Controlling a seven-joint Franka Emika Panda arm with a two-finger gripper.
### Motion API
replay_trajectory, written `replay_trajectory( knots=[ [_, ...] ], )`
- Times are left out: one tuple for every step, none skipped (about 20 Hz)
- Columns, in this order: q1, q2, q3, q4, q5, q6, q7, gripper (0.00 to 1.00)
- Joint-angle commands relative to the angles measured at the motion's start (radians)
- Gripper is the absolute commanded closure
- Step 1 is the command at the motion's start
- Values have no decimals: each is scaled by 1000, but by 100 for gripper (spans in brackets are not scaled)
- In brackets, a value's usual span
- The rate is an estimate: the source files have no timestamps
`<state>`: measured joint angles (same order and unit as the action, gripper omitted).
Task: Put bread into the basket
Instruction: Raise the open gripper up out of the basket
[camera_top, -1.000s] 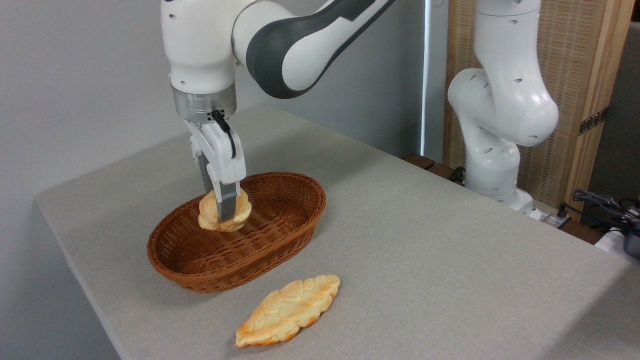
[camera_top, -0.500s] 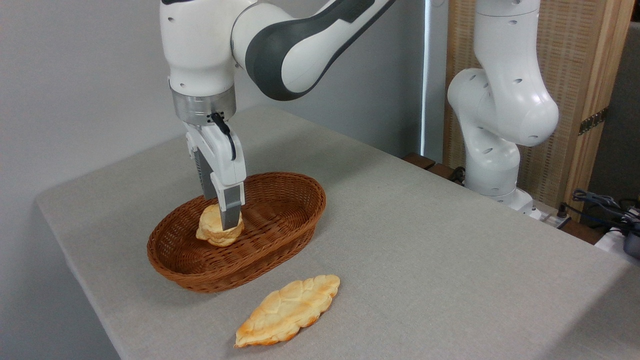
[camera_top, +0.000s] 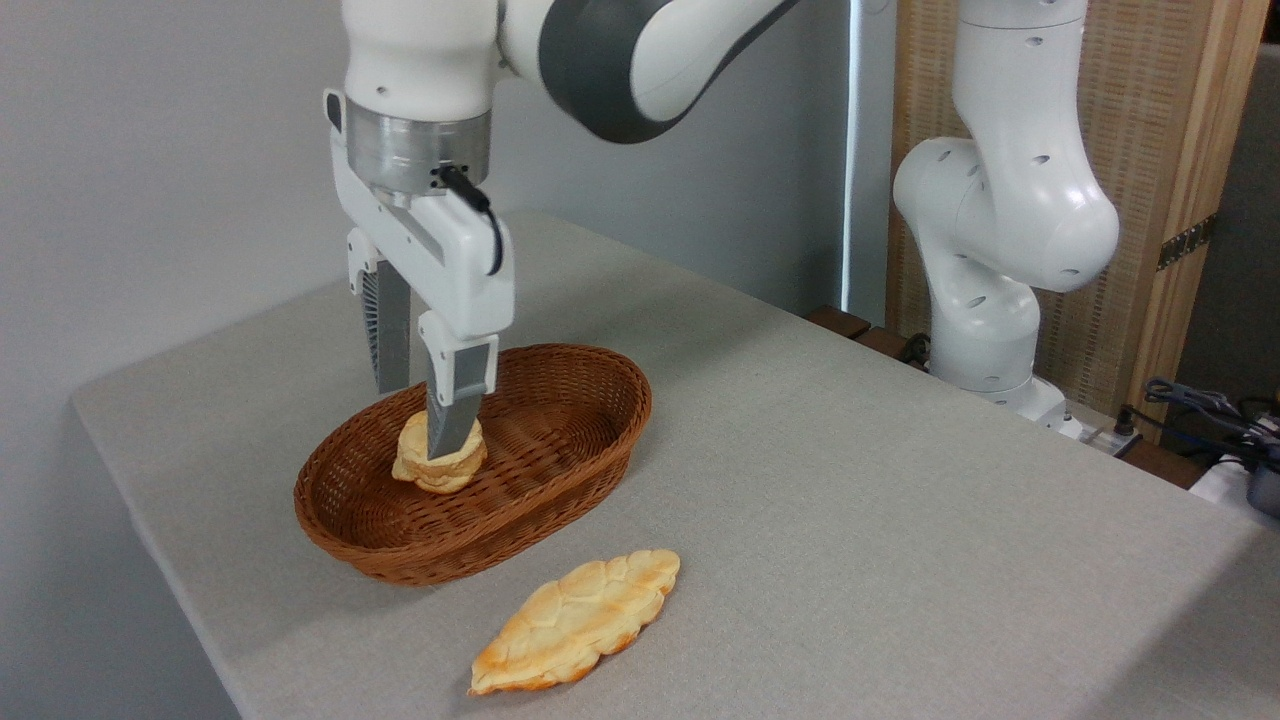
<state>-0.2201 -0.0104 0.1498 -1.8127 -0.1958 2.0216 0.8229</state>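
Observation:
The bread (camera_top: 452, 470), a small golden-tan bun, lies on the floor of the oval reddish-brown wicker basket (camera_top: 590, 455), toward its left half. My gripper (camera_top: 418, 420) hangs just above the bun, open, pointing down at a slight tilt. Its near finger partly covers the top of the bread; the far finger stands behind it. Neither finger visibly presses on the bun.
A longer flat braided loaf (camera_top: 578, 620) lies on the grey table (camera_top: 850, 500) in front of the basket, near the front edge. The arm's white base (camera_top: 990, 300) stands at the table's far right, with cables (camera_top: 1210, 415) beside it.
The bun went down from its hanging position to the basket floor. The fingers then spread apart and the gripper rose a little, leaving the bread lying in the basket.

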Motion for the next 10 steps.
replay_trajectory(
  knots=[
    [-1,-5,14,15,85,-18,-45,0],
    [-1,-5,14,15,98,-18,-56,0],
    [-1,-5,14,15,117,-24,-80,0],
    [-1,-5,13,15,140,-50,-108,0],
    [-1,-5,14,15,153,-66,-117,0],
    [1,-5,17,18,153,-67,-122,0],
    [1,-5,31,30,151,-70,-136,0],
    [1,-5,42,36,150,-70,-151,0],
    [-1,-5,53,45,145,-70,-180,0],
    [-1,-5,54,49,144,-70,-191,0]
  ],
)
